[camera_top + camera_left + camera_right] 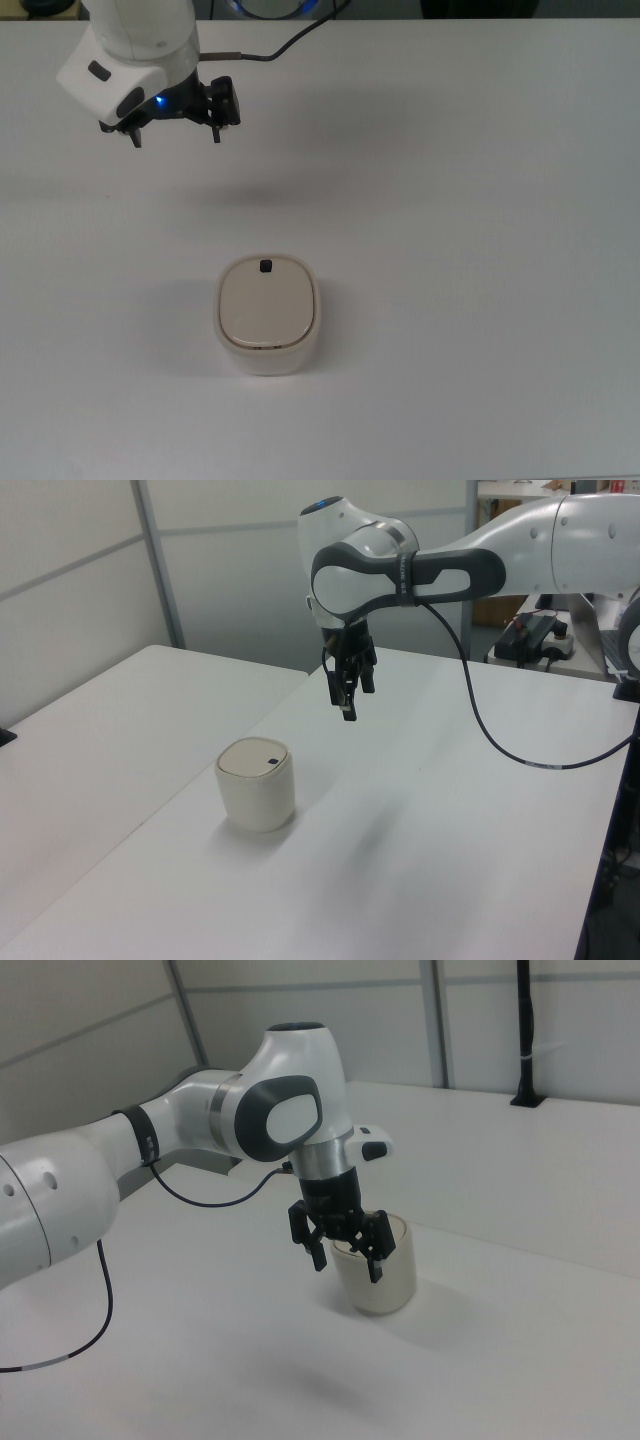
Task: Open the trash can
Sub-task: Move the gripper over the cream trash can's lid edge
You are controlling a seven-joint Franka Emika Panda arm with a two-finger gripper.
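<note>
A cream-white trash can [268, 345] is topped by a beige lid [266, 303] with a black button [265, 266]. The table [480, 200] is white — the arm [520, 540] white and grey, the gripper [346, 1254] black.

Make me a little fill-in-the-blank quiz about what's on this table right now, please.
1. The lid of the trash can is ____.
2. The small button at the lid's edge is coloured ____.
3. The end effector hangs in the air and holds ____.
4. In the top view, the end effector is toward the upper ____ of the trash can.

Missing words: closed; black; nothing; left
</note>
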